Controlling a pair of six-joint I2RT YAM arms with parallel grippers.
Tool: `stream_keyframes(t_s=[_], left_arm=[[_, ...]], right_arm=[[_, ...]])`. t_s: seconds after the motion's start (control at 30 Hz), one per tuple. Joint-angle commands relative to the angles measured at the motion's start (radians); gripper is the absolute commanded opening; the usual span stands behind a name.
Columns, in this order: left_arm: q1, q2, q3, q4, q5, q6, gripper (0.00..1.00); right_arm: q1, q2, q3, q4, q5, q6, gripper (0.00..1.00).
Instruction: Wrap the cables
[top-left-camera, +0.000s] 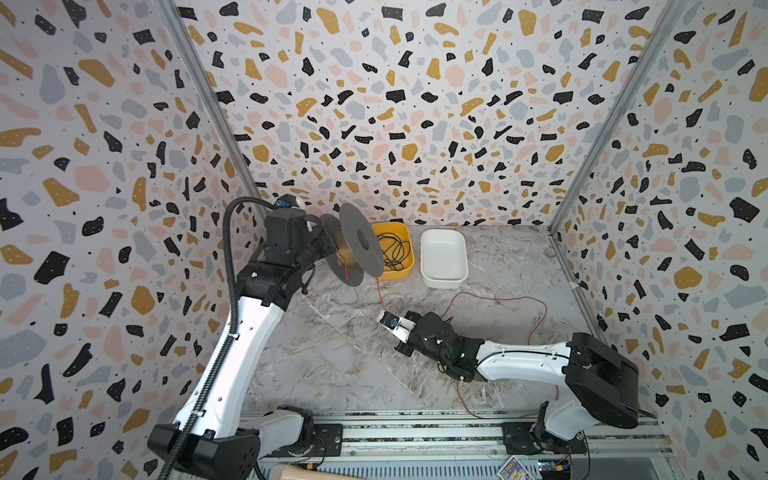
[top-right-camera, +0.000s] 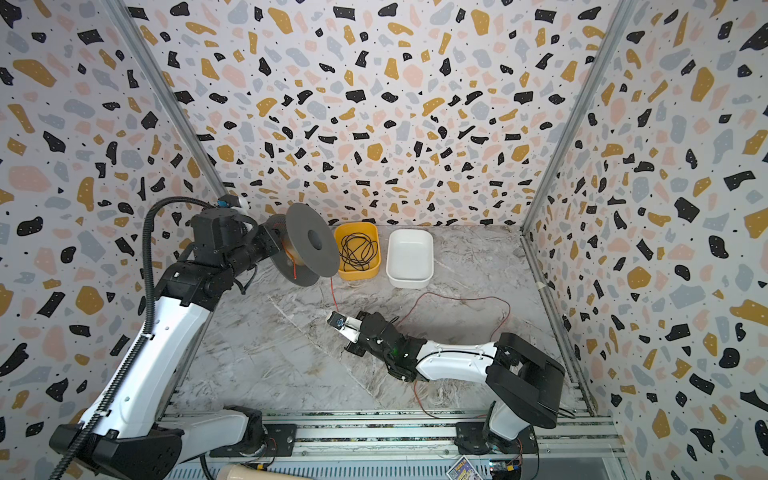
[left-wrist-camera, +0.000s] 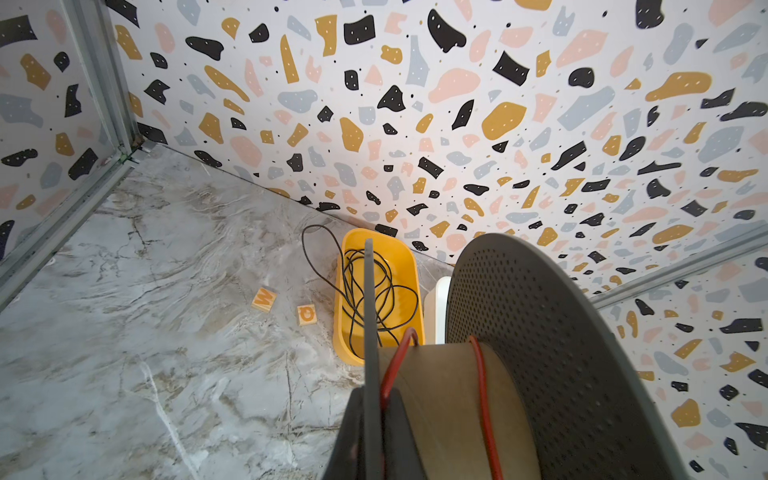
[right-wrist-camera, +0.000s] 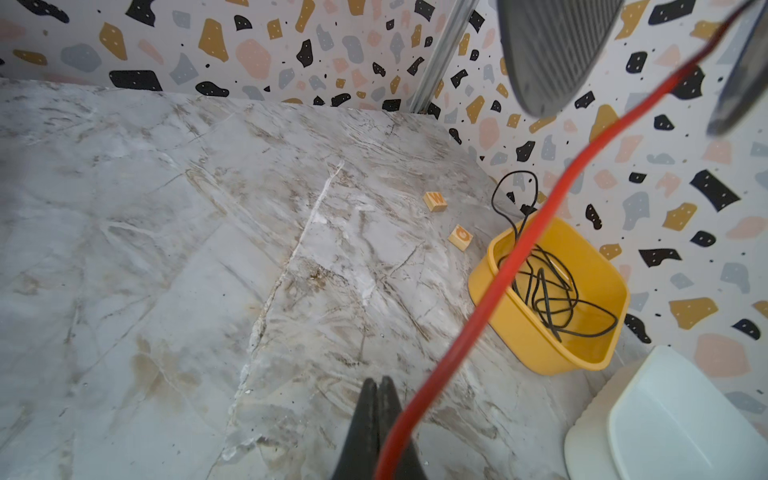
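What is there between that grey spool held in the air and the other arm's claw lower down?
A stretch of the red wire, slanting from the grey spool down to the right gripper; both top views show it.

Both top views look steeply down from high above the desk's (top-left-camera: 332, 365) near edge, taking in the whole scene alike. The left wrist camera sits behind the spool (left-wrist-camera: 540, 353), facing the back wall (left-wrist-camera: 457, 104). The right wrist camera hangs low over the desk, red wire (right-wrist-camera: 478, 316) blurred close before it, facing the yellow tub (right-wrist-camera: 590, 257), seen in every view.
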Motion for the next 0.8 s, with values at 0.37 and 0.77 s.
stream_keyframes(t_s=[0.37,0.77], left_arm=[[-0.188,0.034,-0.028,-0.025,-0.381,0.131,0.00],[-0.315,0.074,0.024,-0.165,-0.384,0.188,0.00]], right_arm=[[0.014,-0.092,0.294,-0.282,0.358,0.028,0.01],[-0.080,-0.033,0.432,-0.261,0.401,0.153,0.09]])
